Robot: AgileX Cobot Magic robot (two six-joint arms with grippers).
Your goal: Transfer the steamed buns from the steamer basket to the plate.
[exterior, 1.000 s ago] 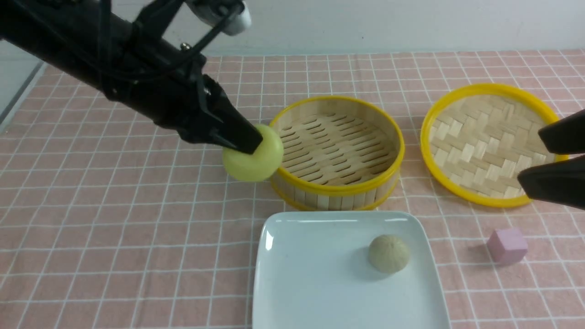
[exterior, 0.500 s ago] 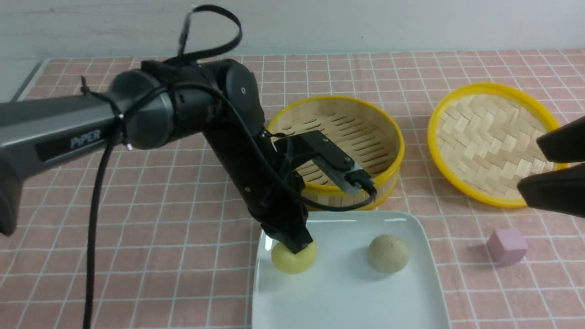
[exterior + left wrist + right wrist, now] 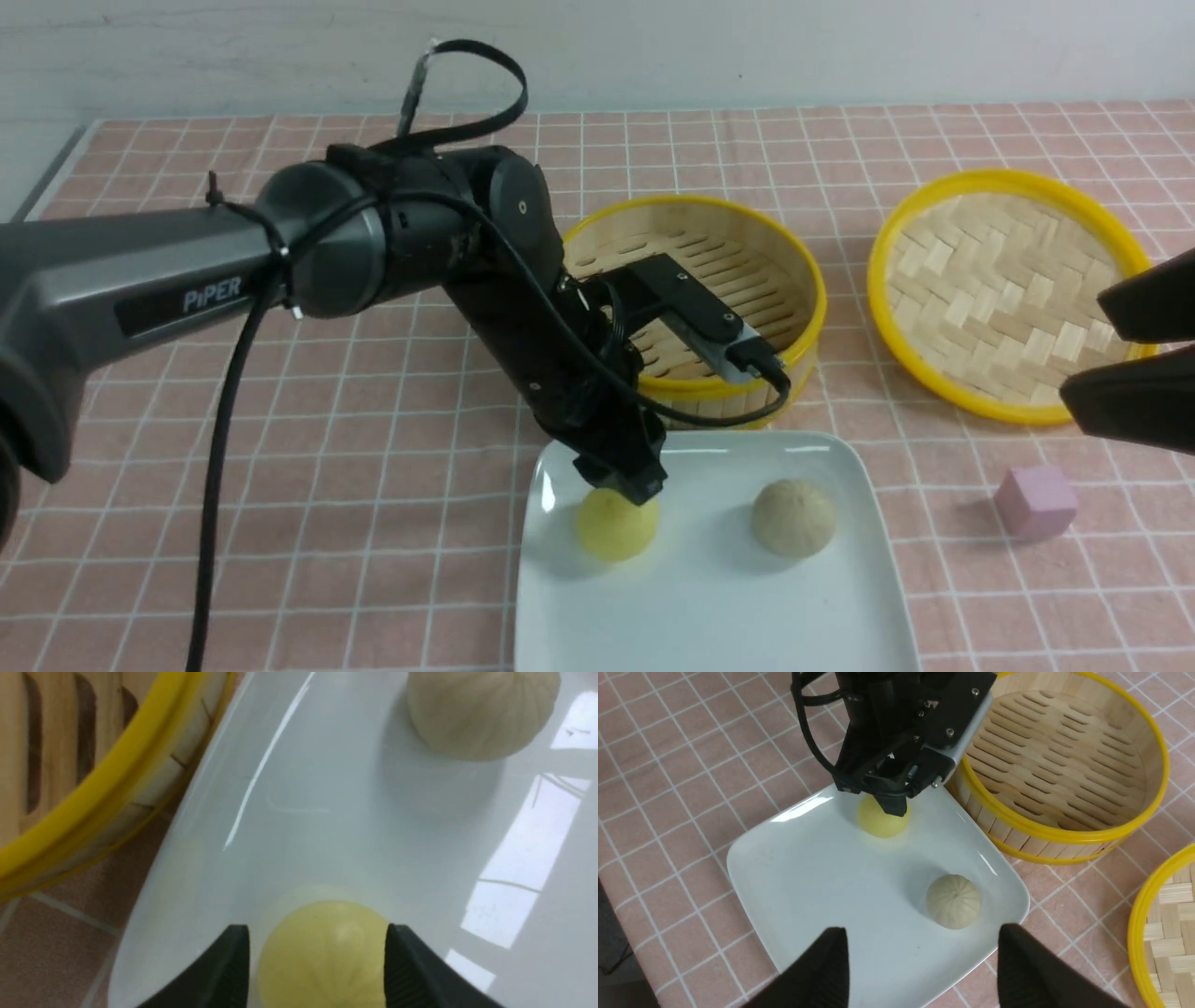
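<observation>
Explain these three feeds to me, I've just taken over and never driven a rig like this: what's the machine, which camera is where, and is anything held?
It is a two-armed robot working over a checked pink cloth. The wide picture looks forward from between the arms. The other two come from cameras on each wrist, looking past the black fingers.

The left end effector stands over the white plate, fingers spread either side of the yellow bun, which rests on the plate rather than being squeezed. The beige bun lies on the plate too. Beyond the plate the steamer basket is empty; its lid and a pink cube lie to the right. The right end effector hangs open, holding nothing.
</observation>
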